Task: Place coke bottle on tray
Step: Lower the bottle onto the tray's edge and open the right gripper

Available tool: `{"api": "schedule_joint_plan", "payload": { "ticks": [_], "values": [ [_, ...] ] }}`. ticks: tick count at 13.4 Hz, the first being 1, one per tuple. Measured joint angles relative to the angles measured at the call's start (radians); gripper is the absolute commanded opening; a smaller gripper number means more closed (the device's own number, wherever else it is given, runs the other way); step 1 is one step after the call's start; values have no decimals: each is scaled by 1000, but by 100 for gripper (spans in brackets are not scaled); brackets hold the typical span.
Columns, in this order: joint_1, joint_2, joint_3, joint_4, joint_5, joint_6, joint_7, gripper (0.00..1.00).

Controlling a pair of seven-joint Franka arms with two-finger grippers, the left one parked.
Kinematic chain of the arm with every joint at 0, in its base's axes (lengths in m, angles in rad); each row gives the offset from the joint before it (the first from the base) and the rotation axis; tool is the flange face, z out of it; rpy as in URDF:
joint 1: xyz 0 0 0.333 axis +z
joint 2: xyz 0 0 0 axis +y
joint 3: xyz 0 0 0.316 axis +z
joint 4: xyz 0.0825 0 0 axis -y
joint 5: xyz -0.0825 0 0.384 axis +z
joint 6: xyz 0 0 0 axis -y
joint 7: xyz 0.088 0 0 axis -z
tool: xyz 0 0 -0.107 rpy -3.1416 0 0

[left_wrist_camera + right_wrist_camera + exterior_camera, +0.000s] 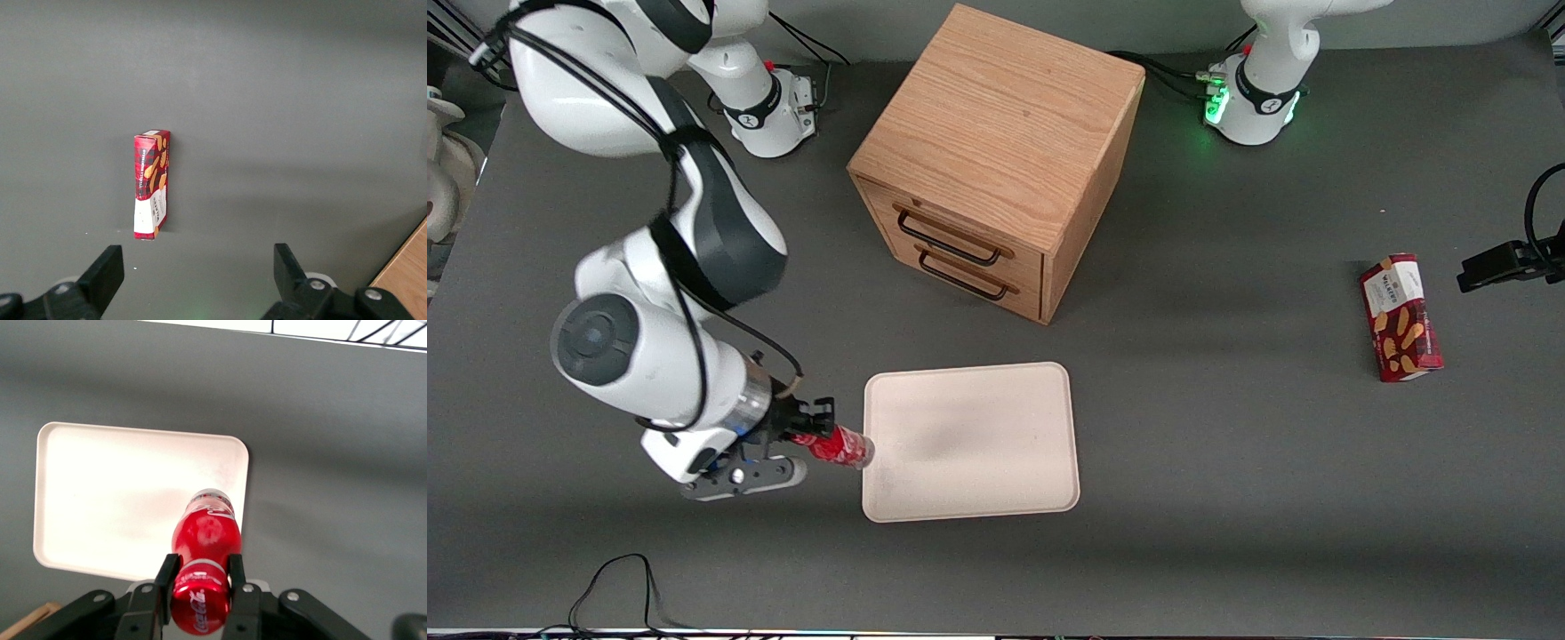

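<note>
Our gripper (805, 436) clamps the bottle (840, 446) at the tray's (969, 498) 9 o'clock rim; released there, it could tip onto the bench (1227, 498).

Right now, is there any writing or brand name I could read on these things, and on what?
"Coca-Cola", white script, partly visible: on the coke bottle held in the hand at the tray's edge.
"WALKERS", barely legible: on the red biscuit box toward the parked arm's end; its smaller print is unreadable.
Wooden drawer cabinet: no writing.
</note>
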State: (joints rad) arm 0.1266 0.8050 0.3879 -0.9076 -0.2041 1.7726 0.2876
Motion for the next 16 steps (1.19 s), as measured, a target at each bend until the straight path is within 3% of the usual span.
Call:
{"api": "schedule_joint_plan", "payload": {
  "ticks": [6,16],
  "values": [
    [5,122,2,-5,-36,116,1,15],
    [14,147,3,-45,-59,186,25,34]
  ]
}}
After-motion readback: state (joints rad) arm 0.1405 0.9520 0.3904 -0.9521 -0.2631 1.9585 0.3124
